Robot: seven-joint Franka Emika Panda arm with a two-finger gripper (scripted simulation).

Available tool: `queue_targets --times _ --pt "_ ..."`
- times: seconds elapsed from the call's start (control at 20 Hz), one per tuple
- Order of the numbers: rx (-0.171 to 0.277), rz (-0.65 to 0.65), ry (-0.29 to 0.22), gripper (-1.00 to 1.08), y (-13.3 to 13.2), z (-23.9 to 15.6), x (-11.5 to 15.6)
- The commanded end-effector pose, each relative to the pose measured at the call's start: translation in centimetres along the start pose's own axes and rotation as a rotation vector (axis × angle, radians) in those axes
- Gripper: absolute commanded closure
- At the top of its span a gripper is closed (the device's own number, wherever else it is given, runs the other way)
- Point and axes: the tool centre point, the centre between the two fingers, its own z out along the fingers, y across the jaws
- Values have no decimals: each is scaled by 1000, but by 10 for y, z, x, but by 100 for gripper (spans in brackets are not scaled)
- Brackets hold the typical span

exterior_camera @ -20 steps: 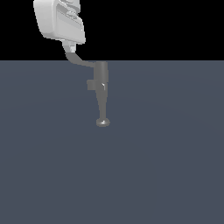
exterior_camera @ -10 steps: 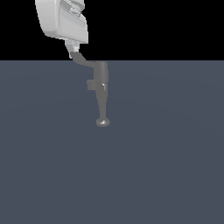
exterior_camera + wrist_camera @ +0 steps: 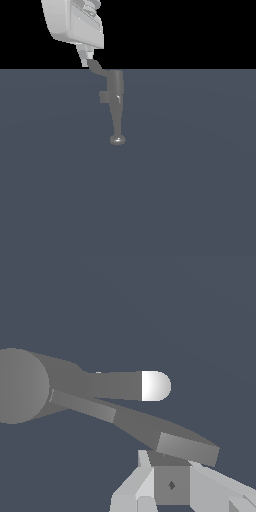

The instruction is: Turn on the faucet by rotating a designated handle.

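The grey faucet (image 3: 116, 85) stands upright on the floor, its body tapering down to a round shiny base (image 3: 117, 140) and a boxy spout (image 3: 104, 96) on its side. The handle (image 3: 98, 68) is a thin bent lever running from the body's top toward the exterior view's left. My white gripper (image 3: 86, 59) hangs above it, fingers together, their ends touching the lever's outer end. In the wrist view the handle's paddle end (image 3: 187, 448) lies right against my gripper (image 3: 170, 468), with the faucet body (image 3: 22, 386) and the bright spout tip (image 3: 156, 386) beyond.
A flat dark grey floor (image 3: 190, 190) surrounds the faucet on all sides. Black background lies behind the gripper body (image 3: 72, 22).
My gripper has shifted toward the exterior view's right. The handle's outer end has swung the same way with it, closer to the faucet body.
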Motion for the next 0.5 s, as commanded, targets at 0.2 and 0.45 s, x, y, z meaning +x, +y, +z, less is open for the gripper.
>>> queue_targets --times 0.2,0.45 --pt "-3 1 1 108 0 1 31" --pt "-4 3 2 108 0 1 64"
